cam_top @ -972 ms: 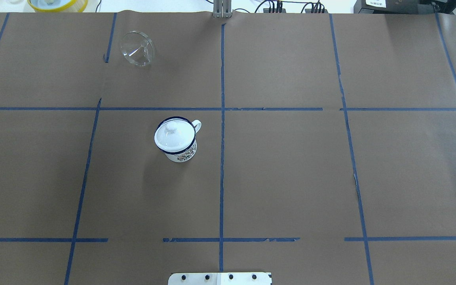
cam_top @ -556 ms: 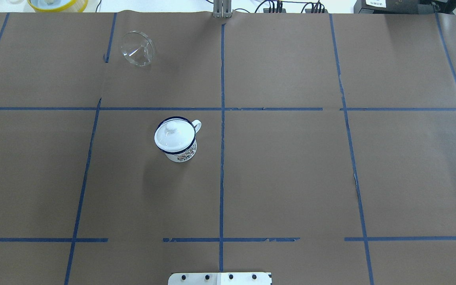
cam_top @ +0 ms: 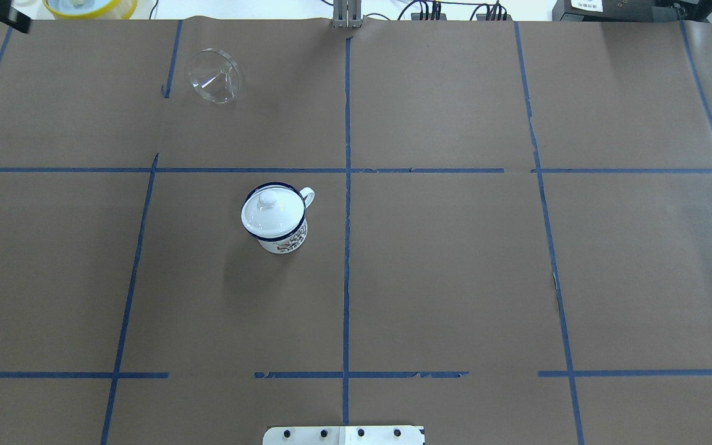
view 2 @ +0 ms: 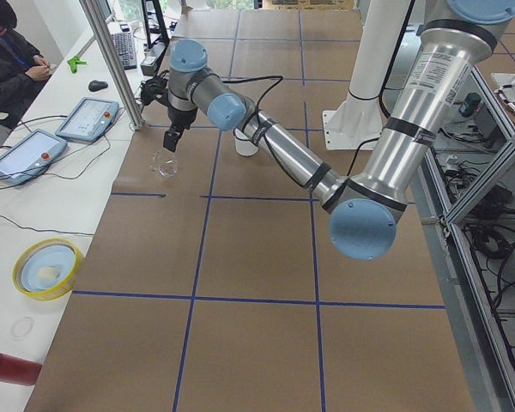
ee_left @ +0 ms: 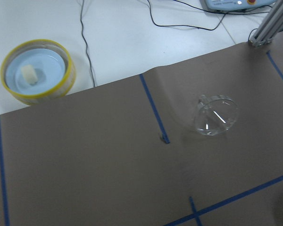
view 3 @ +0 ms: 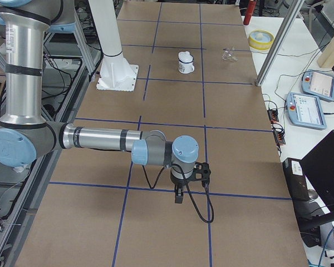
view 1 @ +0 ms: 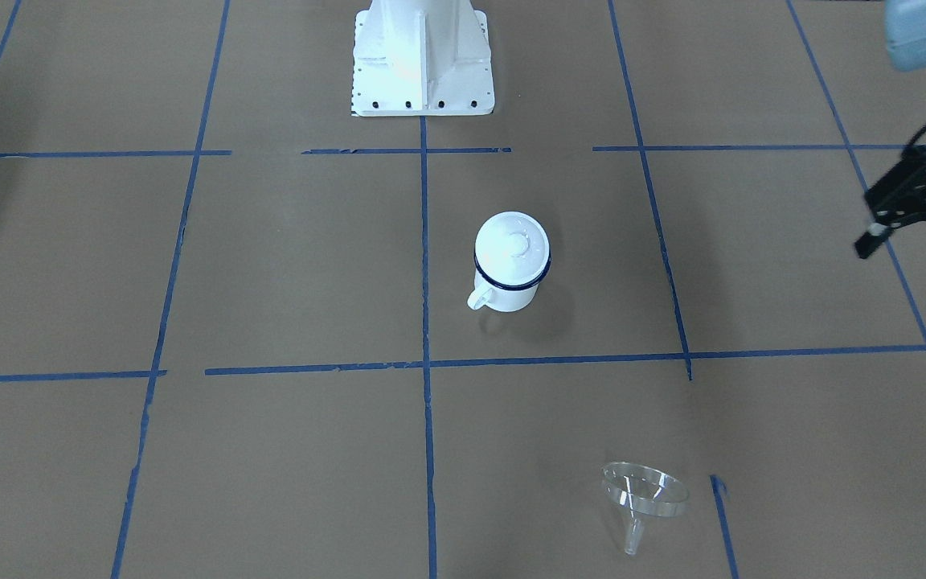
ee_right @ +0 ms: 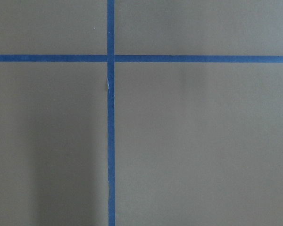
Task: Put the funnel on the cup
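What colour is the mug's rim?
Dark blue, on the white cup; clearest in the front-facing view.

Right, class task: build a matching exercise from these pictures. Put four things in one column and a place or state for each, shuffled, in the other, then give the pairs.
Things
1. funnel
2. cup
3. lid
4. yellow-rimmed dish

Places or states
A. sits on the cup's mouth
B. on the white bench, off the brown paper
C. lies tipped on its side, apart from the cup
D. stands upright, covered

Pairs: 1-C, 2-D, 3-A, 4-B
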`<state>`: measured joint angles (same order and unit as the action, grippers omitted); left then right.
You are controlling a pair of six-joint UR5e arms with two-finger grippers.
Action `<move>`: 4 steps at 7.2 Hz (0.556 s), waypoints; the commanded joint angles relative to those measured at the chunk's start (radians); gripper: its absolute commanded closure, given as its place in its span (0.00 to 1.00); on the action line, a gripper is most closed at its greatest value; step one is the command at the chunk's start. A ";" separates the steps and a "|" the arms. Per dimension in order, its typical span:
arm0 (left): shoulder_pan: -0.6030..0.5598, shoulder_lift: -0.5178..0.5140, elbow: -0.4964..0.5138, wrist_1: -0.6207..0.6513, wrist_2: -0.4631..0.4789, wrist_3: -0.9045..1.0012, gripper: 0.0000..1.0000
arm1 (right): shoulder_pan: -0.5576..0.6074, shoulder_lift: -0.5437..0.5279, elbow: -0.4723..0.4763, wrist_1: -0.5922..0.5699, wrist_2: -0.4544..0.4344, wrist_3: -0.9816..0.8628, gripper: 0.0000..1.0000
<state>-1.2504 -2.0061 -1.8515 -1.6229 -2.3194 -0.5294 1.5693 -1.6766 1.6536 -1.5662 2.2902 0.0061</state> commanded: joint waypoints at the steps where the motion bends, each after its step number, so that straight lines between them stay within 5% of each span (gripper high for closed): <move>1: 0.203 -0.129 0.001 0.106 0.021 -0.426 0.00 | 0.000 0.000 0.000 0.000 0.000 0.000 0.00; 2: 0.292 -0.173 0.006 0.113 0.094 -0.539 0.00 | 0.000 0.000 0.000 0.000 0.000 0.000 0.00; 4: 0.428 -0.319 0.169 0.187 0.211 -0.680 0.00 | 0.000 0.000 0.000 0.000 0.000 0.000 0.00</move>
<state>-0.9011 -2.2407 -1.7697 -1.4795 -2.1815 -1.1224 1.5693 -1.6766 1.6536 -1.5662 2.2902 0.0062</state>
